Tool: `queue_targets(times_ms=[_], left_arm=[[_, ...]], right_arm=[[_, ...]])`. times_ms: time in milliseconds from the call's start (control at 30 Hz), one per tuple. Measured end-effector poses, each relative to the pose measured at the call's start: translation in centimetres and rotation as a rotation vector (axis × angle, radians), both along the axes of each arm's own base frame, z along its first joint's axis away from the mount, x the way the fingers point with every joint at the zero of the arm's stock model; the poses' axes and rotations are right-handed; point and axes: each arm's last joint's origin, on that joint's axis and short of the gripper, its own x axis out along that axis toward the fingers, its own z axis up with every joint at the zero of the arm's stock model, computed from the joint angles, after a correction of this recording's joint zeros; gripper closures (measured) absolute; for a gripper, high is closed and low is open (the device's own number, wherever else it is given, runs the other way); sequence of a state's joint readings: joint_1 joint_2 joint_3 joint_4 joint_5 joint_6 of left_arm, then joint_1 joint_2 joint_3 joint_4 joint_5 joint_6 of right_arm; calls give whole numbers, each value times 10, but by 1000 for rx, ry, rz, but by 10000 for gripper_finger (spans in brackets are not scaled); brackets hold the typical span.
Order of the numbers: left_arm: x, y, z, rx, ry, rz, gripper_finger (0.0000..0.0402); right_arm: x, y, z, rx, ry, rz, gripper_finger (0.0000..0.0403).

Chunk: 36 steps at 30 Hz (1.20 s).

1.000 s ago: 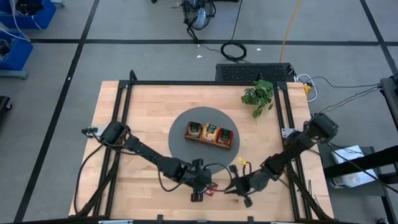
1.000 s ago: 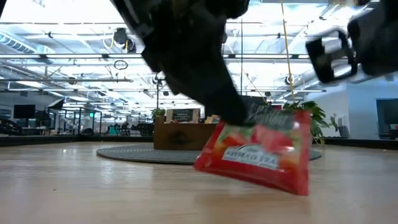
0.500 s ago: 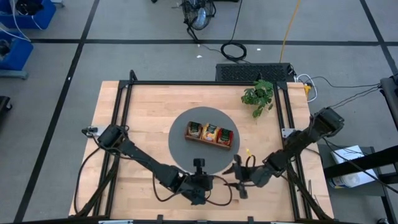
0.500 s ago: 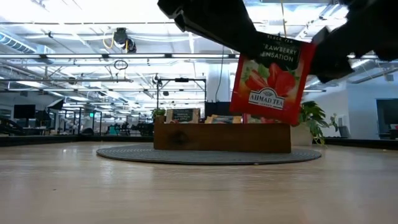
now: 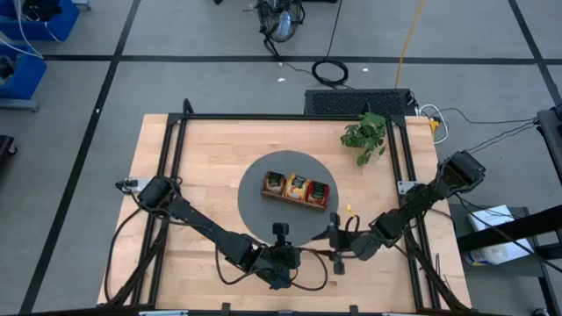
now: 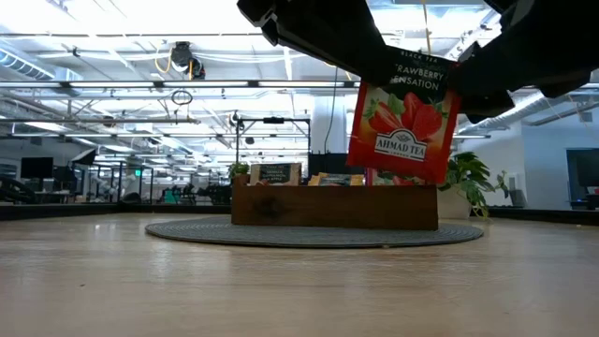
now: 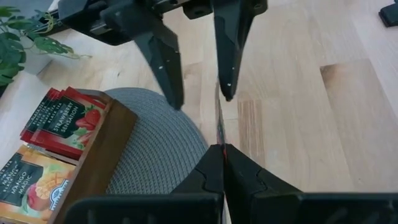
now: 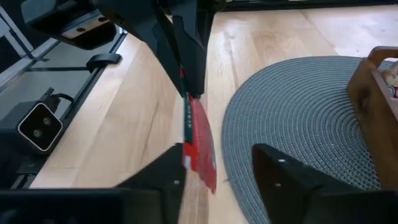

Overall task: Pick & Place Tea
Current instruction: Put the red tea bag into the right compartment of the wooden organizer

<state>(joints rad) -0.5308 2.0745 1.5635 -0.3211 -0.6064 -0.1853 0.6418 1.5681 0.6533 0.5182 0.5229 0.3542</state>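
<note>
- High view: both dark arms meet near the front edge of the light wooden table (image 5: 202, 158). The left gripper (image 5: 303, 256) and right gripper (image 5: 335, 252) face each other just off the round grey woven mat (image 5: 263, 211); the sachet between them is too small to make out here.
- Low view: the red flat square strawberry tea sachet (image 6: 402, 122) hangs clear above the table, upright, its top edge pinched. Behind it, the brown wooden three-compartment tray (image 6: 332, 204) stands on the mat.
- Left wrist view: the left gripper's fingers (image 7: 208, 174) are pressed together on the sachet's edge; the right gripper's fingers (image 7: 163, 59) stand apart, one on each side of the sachet.
- Right wrist view: the sachet hangs edge-on between the right gripper's parted fingers (image 8: 280, 171); contact cannot be told.
- The left wrist view shows the tray's red and orange-yellow sachets (image 7: 59, 121) closest.
</note>
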Motion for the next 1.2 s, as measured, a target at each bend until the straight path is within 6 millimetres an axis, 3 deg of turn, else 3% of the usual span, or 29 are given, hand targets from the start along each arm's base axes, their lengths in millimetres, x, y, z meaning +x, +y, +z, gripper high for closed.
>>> queue_targets(times_ms=[200,267,533,633,967,1200], left_arm=[[1,2,0,-1,-1,5,398],[2,3,0,-3,0,7,395],[3,5,0,34,9,-14,392],[1,2,0,65,15,-41,373],[-5,-2,11,106,-13,-38,231],[-36,-10,41,86,12,-26,152]], right_arm=[[0,0,0,-36,-1,19,373],[0,0,0,-53,-2,26,394],[0,0,0,-73,0,34,401],[0,-2,-1,-90,6,33,402],[0,-3,-3,-100,25,26,403],[-3,-12,-2,-190,61,-73,403]])
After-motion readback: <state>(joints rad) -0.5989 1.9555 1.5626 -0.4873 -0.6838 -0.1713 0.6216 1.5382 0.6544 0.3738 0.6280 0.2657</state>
